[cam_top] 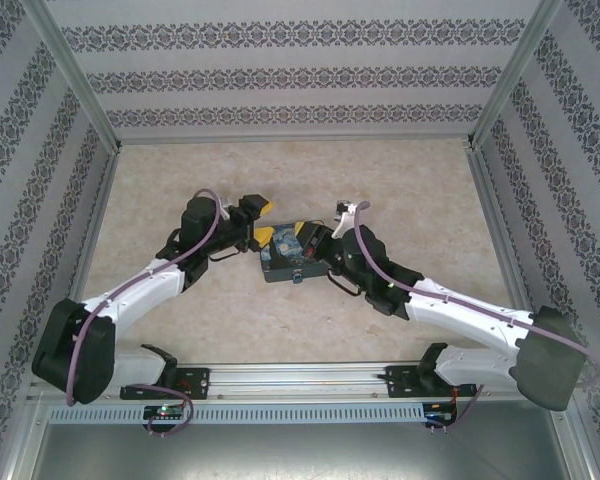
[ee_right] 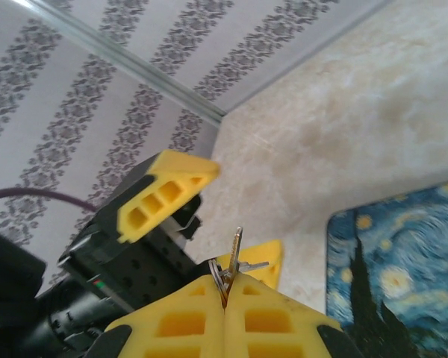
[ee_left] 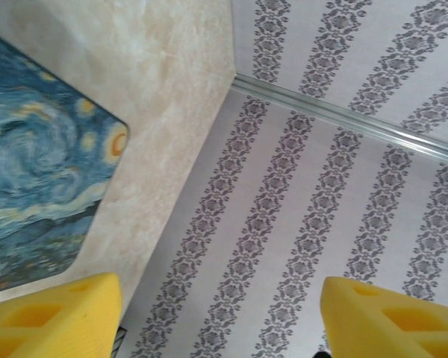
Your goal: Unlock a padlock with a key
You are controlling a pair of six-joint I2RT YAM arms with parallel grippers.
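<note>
Right gripper (ee_right: pixel 224 297) squeezed tight on key ring (ee_right: pixel 217 273). Key (ee_right: pixel 237 246) sticks out past its fingertips. Key's long way runs in line with fingers, tip pointing away from gripper. Second key (ee_right: pixel 255 265) lies sideways just beside it. Left gripper (ee_left: pixel 221 321) right ahead of key tip, fingers wide apart, holding nothing. Blue starry box (ee_right: pixel 396 283) off to right gripper's side, lower down on table (ee_right: pixel 373 112).
</note>
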